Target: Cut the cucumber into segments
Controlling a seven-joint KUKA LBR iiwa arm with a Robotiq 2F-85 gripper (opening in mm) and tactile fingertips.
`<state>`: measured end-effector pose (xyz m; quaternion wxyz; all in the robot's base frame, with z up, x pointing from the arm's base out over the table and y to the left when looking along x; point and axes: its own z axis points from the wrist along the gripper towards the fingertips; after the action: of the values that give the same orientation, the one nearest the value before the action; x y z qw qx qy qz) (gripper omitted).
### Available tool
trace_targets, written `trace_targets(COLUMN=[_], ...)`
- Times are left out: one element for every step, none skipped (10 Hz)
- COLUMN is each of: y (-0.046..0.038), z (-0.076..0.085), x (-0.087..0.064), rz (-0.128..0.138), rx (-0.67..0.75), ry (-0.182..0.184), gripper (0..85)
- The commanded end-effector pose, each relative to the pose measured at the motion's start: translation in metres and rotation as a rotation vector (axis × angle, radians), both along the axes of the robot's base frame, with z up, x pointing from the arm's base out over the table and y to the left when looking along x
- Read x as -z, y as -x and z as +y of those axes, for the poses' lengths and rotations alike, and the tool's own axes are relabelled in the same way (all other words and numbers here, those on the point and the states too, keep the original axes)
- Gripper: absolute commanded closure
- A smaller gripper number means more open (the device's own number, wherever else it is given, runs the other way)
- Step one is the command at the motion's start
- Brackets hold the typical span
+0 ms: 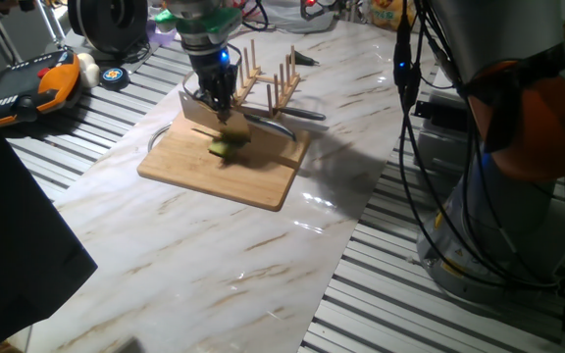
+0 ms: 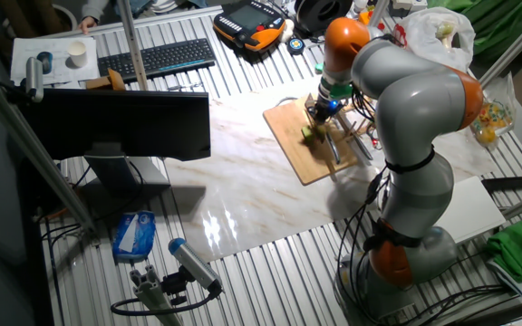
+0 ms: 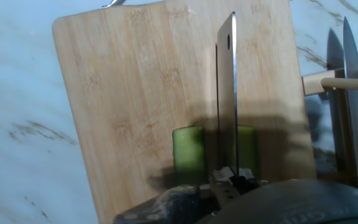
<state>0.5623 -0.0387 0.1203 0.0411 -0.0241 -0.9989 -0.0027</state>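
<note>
1. Gripper (image 1: 219, 101) sits left of centre in the upper part of one fixed view, directly over the wooden board (image 1: 184, 162). It is clenched on the handle of a cleaver (image 3: 227, 93), whose blade runs edge-on up the middle of the hand view.
2. Cucumber (image 3: 188, 158) lies on the lower middle of the board in the hand view, a green stub showing on both sides of the blade. The blade stands across it, which suits a crosswise cut.
3. Whether the edge has gone through the cucumber cannot be told; the blade hides the contact line. No separate segments are seen lying apart.
4. Board placement: it rests flat on the marble table (image 1: 224, 255), giving a firm cutting base.
5. A wooden rack (image 1: 268, 78) stands just beyond the board in one fixed view. One further knife appears at the right edge of the hand view, well clear of the cut.
6. Judgement: the cutting step is in hand. The stub is unrestrained and could roll or shift under the blade.
</note>
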Motion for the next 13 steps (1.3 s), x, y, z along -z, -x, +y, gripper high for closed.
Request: trace_targets(y=[0.0,0.0001,0.0003,0.0006,0.002,0.0048,0.0082,0.01,0.0103,0.0103,0.0107,0.0116,0.0128], z=[0.002,0.005,0.007,0.008,0.011,0.014,0.018,0.019,0.02,0.022,0.023,0.025,0.026], x=[0.0,-0.001,-0.002,-0.001,0.0,0.003,0.005,0.005,0.005,0.004,0.004,0.005,0.006], rz=[0.0,0.0,0.002,0.002,-0.001,-0.006,-0.009,-0.006,-0.004,-0.002,-0.002,-0.002,-0.006], rx=[0.002,0.003,0.005,0.008,0.011,0.018,0.025,0.026,0.029,0.031,0.034,0.035,0.037], ry=[0.0,0.0,0.0,0.002,0.002,0.004,0.005,0.0,-0.002,-0.002,0.0,0.0,0.007], gripper=[84.3,84.3,84.3,84.3,84.3,84.3,84.3,84.3,84.3,84.3,84.3,84.3,84.3])
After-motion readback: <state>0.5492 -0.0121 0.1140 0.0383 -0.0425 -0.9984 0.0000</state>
